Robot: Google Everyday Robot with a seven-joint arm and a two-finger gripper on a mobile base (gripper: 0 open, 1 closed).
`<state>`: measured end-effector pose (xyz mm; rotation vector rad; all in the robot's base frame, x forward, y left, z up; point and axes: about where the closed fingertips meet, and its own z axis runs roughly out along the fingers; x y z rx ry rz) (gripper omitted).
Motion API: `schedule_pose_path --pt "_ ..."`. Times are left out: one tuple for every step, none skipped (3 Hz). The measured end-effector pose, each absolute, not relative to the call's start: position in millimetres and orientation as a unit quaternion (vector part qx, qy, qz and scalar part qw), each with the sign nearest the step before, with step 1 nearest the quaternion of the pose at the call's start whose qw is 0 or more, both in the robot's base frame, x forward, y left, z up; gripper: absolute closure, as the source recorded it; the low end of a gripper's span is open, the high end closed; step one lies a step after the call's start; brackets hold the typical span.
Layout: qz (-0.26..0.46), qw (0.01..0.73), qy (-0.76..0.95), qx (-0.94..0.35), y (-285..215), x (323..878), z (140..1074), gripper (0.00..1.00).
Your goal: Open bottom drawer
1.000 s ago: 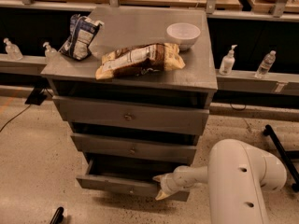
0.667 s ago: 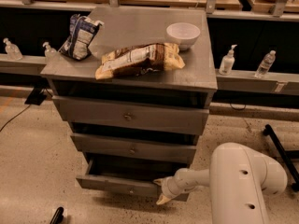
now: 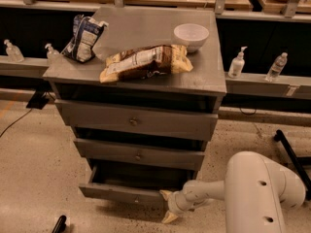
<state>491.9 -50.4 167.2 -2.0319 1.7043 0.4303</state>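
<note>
3 grey drawers are sitting one above the other in a grey chest. The bottom drawer is standing pulled partway out, with its dark inside showing behind the front. The hand is hanging low near the floor at the right end of that front, to the right of the small round knob. Its 2 pale fingers are spreading wide and gripping nothing; whether the upper one is touching the wood I cannot tell. The white arm is reaching in from the right. On the chest top, a yellow chip bag is lying between a blue snack bag and a white bowl.
</note>
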Motion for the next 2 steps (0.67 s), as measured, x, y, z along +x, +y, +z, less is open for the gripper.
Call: schedule_pose_path --pt "0.156 0.225 0.618 -0.737 -50.4 492.3 167.2 0.4" --pt "0.155 0.226 0.616 -0.738 -49.6 491.2 170.6 0.38"
